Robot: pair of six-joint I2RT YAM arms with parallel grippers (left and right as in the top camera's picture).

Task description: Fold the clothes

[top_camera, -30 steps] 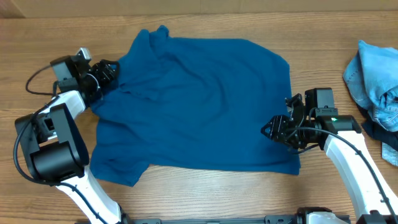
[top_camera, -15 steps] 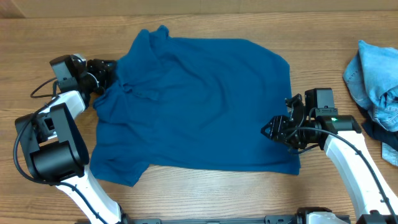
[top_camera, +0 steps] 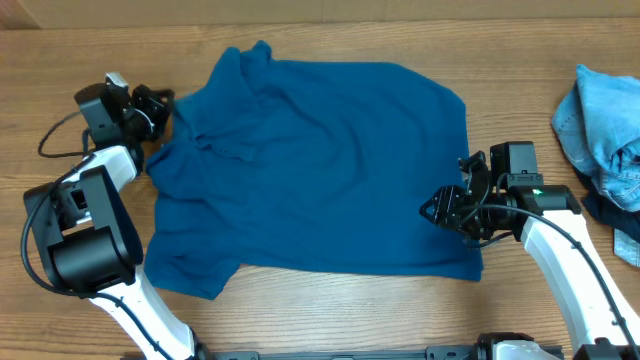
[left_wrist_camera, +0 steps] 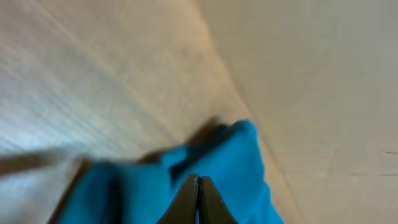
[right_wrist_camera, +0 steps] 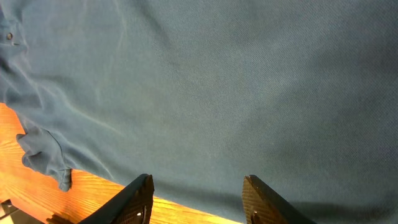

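The clothes in play are one large deep-blue shirt (top_camera: 320, 165), spread flat on the wooden table (top_camera: 330, 310), collar toward the back left. My left gripper (top_camera: 166, 102) is at the shirt's upper-left edge by the sleeve. Its fingers are pressed together in the left wrist view, with blurred blue fabric (left_wrist_camera: 236, 162) bunched and raised around the tips (left_wrist_camera: 199, 182); it looks pinched on that edge. Over the shirt's lower-right part, my right gripper (top_camera: 436, 210) stands open. In the right wrist view (right_wrist_camera: 199, 202) only flat shirt cloth (right_wrist_camera: 217, 87) lies below it.
A crumpled light-blue denim garment (top_camera: 602, 120) lies at the right edge, with a darker cloth (top_camera: 612, 212) just in front of it. The left arm's base (top_camera: 85, 250) stands beside the shirt's lower-left sleeve. The table's back edge runs just beyond the collar.
My left gripper has closed from open to shut and drawn back to the left at the shirt's sleeve edge. The right arm and gripper have stayed put.
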